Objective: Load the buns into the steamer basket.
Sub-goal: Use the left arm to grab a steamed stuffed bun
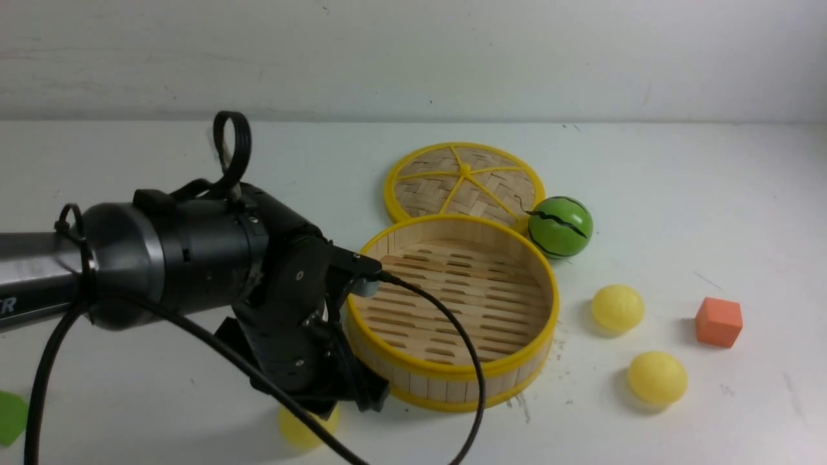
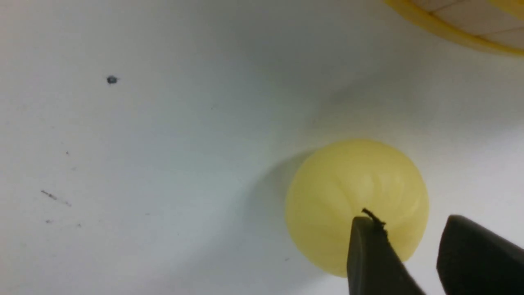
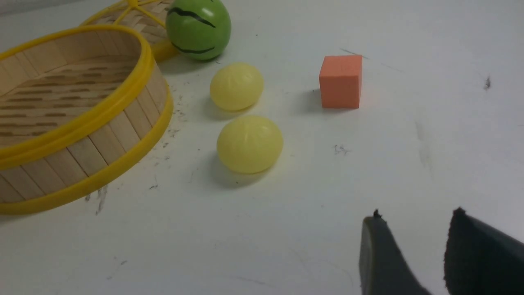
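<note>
Two pale yellow buns (image 3: 249,144) sit between the steamer basket (image 3: 123,128) and an orange cube (image 3: 340,82).

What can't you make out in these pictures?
- Front view: the near bun, mostly hidden behind the left arm.
- Front view: green shape, cut off by the edge.
- Left wrist view: steamer basket, only a corner sliver.
- Right wrist view: right end effector, cut off below the fingertips.
</note>
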You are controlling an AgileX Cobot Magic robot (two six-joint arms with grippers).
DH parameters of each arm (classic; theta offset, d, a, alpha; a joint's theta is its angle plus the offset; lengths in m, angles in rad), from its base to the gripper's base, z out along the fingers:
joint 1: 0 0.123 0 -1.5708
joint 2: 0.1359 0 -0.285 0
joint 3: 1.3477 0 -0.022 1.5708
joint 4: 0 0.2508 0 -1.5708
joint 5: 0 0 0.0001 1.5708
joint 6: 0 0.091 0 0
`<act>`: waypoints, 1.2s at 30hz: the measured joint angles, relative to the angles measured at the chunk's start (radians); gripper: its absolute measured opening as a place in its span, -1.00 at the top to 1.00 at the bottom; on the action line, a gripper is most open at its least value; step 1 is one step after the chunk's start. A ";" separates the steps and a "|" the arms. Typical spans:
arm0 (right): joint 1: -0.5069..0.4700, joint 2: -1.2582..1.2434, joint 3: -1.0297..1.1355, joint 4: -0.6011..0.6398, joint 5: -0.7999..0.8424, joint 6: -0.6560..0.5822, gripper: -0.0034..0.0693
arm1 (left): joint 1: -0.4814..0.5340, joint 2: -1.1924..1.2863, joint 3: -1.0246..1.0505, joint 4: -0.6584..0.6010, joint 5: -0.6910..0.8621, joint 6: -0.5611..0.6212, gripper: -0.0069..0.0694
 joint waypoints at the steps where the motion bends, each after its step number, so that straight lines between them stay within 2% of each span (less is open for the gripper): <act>1: 0.000 0.000 0.000 0.000 0.000 0.000 0.25 | 0.013 0.000 0.000 -0.009 -0.001 0.004 0.20; 10: 0.000 0.000 0.000 0.000 0.000 0.000 0.25 | 0.042 0.000 0.000 -0.114 -0.002 0.112 0.20; 36: 0.000 0.000 0.000 0.000 0.000 0.000 0.25 | 0.042 0.050 -0.002 -0.073 -0.029 0.123 0.20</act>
